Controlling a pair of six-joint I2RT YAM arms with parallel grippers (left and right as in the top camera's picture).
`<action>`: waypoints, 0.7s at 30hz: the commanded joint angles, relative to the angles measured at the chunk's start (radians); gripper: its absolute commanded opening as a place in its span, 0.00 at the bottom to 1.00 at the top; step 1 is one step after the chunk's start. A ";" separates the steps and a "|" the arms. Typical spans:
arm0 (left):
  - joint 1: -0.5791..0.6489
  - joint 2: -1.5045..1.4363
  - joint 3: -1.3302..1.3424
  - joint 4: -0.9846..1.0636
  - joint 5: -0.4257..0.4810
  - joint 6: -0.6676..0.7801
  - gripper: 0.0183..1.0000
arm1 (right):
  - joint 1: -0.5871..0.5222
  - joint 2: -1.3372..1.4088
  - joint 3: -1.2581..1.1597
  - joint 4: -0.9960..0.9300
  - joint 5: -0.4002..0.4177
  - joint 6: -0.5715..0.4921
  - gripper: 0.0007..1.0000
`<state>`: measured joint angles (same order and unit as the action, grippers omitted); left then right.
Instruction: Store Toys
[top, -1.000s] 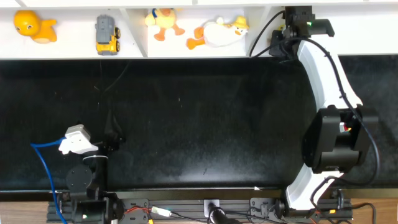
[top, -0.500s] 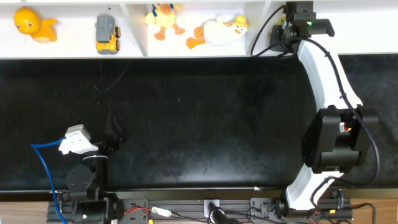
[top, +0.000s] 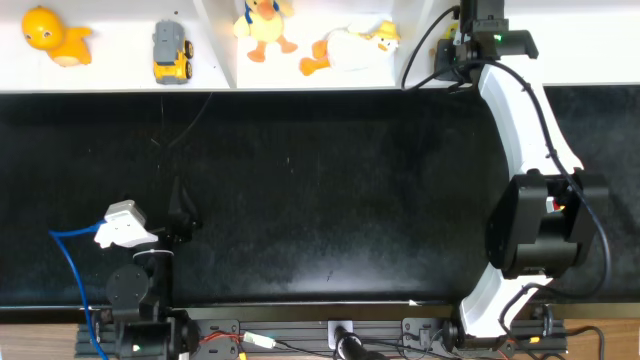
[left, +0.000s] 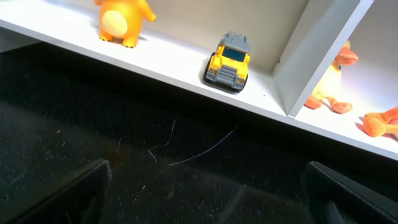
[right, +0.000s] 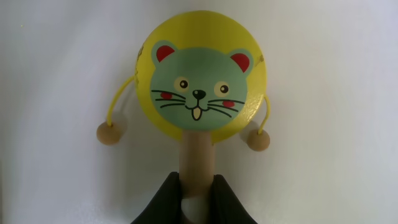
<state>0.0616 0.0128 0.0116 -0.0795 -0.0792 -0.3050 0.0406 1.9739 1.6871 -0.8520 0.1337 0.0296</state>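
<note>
**Right gripper pinches a rattle drum at the shelf; left gripper spread and holding nothing**

Top view: the right arm reaches up the black surface (top: 320, 190) to the white shelf (top: 300, 78), with the right gripper (top: 477, 14) in the rightmost compartment. Other compartments hold an orange duck (top: 52, 35), a yellow truck (top: 171, 52), a yellow plush duck (top: 262, 22) and a white plush bird (top: 352, 48). The left gripper (top: 180, 205) is held well above the surface's left part, well apart from the shelf.

Left wrist view: the left gripper's fingers (left: 74, 186) stand wide apart above the bare surface, touching nothing and facing the duck and the truck.

Right wrist view: the right gripper is pressed onto the wooden handle of a yellow rattle drum (right: 200, 87) with a cat face. The drum lies against a white panel, one bead hanging at each side.
</note>
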 joint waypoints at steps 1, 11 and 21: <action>0.005 -0.011 -0.003 -0.001 0.010 -0.003 1.00 | 0.005 -0.001 0.021 0.012 -0.011 -0.014 0.08; 0.005 -0.011 -0.003 -0.001 0.010 -0.003 1.00 | 0.005 -0.001 0.022 -0.019 -0.011 -0.007 0.77; 0.005 -0.011 -0.003 -0.001 0.010 -0.003 1.00 | 0.005 -0.056 0.033 -0.136 -0.010 0.099 0.86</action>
<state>0.0616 0.0128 0.0116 -0.0795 -0.0788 -0.3050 0.0410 1.9713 1.6886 -0.9741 0.1307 0.0799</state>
